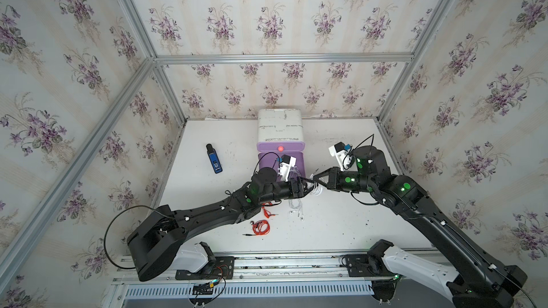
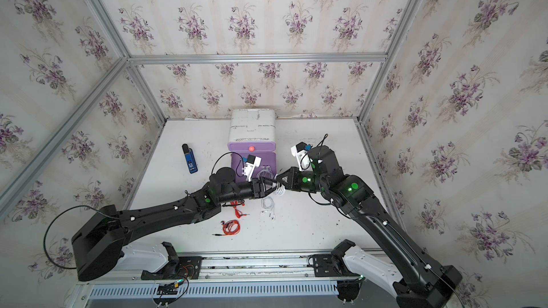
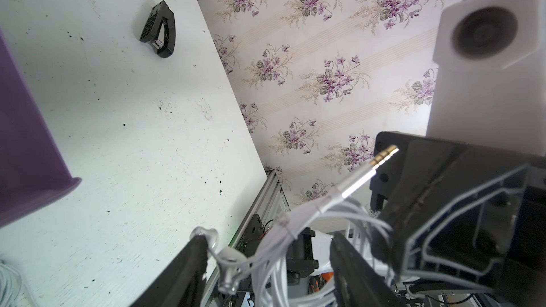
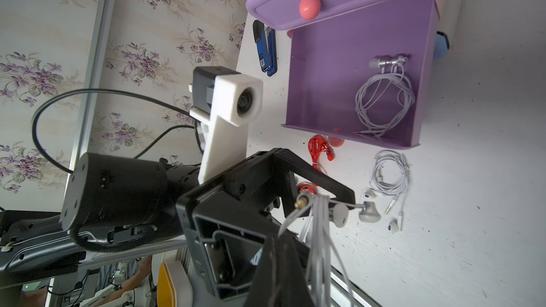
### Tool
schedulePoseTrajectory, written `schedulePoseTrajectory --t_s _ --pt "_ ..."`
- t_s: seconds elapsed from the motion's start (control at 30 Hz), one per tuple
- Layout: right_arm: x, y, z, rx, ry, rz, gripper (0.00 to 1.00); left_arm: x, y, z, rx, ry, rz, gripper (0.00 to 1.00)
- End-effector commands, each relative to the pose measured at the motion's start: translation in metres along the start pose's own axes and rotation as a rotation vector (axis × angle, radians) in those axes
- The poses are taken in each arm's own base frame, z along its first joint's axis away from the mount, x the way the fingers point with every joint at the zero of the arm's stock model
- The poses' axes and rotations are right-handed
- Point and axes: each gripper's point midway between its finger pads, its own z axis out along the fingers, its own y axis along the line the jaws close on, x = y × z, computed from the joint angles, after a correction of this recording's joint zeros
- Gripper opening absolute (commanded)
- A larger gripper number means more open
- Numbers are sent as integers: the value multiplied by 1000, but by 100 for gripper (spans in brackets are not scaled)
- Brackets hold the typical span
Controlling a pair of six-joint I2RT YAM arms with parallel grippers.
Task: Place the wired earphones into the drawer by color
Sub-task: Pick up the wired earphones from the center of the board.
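Note:
A coil of white wired earphones hangs above the table in front of the open purple drawer. My right gripper is shut on its cords. My left gripper faces it, fingers apart on either side of the same cords, so it is open. Another white set lies in the drawer. A third white set and two red sets lie on the table.
The white drawer unit stands at the back, its upper purple drawer shut, with a red knob. A blue-and-black gadget lies to its left. A small black part rests on the table near the right wall.

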Motion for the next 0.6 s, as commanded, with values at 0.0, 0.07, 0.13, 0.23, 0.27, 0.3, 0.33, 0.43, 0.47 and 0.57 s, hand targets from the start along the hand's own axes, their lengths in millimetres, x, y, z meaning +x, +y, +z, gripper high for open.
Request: schedulePoseTrajectory --t_s 0.0,0.07,0.13,0.23,0.27,0.3,0.33,0.43,0.47,0.57 --pt "-6 6 -2 -22 -23 -14 0 -4 -10 1 30 -8 15 63" --pt "-5 6 -1 -20 -22 -12 0 -4 -11 3 32 -4 16 57" --pt "-5 6 -1 -25 -20 -11 0 -5 -11 4 29 -2 16 52" --pt "-5 6 -1 -24 -21 -11 0 -5 -10 5 24 0 14 48" --pt "-4 6 0 -25 -18 -11 0 -5 -11 6 23 3 14 46" --pt "-5 6 -1 -27 -19 -11 0 -5 -11 6 23 2 17 45" --pt "-4 6 0 -24 -18 -11 0 -5 -10 6 18 2 16 43" --pt "-5 5 0 -23 -17 -9 5 -6 -10 5 10 -3 18 40" --pt "-5 5 0 -23 -17 -11 7 -6 -10 4 7 -3 19 40" --pt "-4 4 1 -20 -16 -10 15 -6 -10 3 -2 -4 28 37"
